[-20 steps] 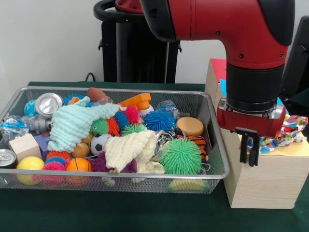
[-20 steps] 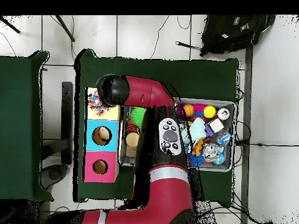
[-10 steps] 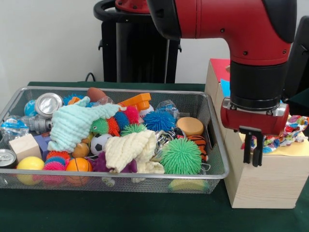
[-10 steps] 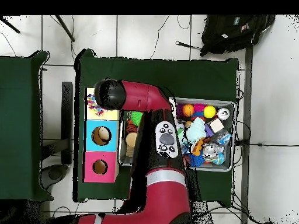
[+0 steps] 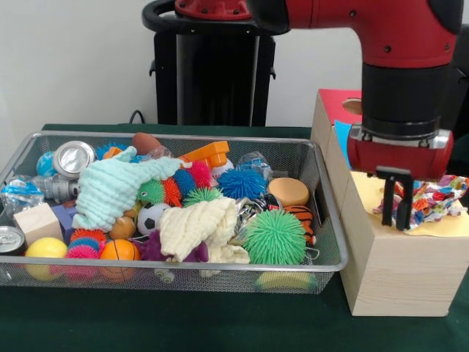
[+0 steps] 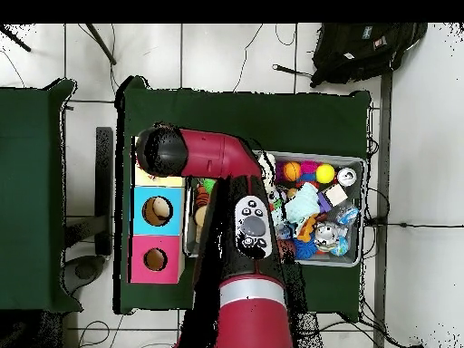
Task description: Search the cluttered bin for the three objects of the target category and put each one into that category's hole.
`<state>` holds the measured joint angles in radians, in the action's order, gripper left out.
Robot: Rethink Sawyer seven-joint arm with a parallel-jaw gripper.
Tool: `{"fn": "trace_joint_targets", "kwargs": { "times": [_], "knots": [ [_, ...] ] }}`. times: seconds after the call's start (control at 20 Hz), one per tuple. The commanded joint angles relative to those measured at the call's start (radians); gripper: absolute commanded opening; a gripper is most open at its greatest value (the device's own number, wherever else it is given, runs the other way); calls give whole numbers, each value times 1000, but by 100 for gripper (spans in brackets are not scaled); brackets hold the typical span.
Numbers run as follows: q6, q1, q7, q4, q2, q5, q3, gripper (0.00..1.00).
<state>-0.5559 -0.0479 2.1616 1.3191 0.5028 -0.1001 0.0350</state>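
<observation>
Multicoloured crumpled wrapper [image 5: 434, 204] lies just beside the hand [image 5: 399, 224].

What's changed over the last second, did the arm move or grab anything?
The gripper rose a little, with a small sideways shift, over the wooden box's yellow top by the colourful crumpled piece. Nothing visibly grabbed or released. The wire bin and its toys stayed put.

The red and black robot arm [image 6: 213, 159] hid the wooden box's yellow top section [image 6: 145, 178] (overhead view) almost entirely.
</observation>
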Motion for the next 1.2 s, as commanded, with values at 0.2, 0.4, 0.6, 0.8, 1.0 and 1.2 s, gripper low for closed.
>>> {"fn": "trace_joint_targets", "kwargs": {
  "times": [0.2, 0.4, 0.6, 0.8, 1.0, 1.2],
  "knots": [
    [-105, 11, 105, 133, 39, -27, 46, 0],
    [-66, 14, 106, 134, 14, -18, 44, 0],
    [-61, 10, 93, 124, -1, -11, 44, 0],
    [-69, 0, 70, 108, -12, 1, 43, 0],
    [-148, -11, 32, 49, -31, 22, 26, 0],
    [-226, -23, 21, -1, -92, 29, 17, 0]
  ]
}}
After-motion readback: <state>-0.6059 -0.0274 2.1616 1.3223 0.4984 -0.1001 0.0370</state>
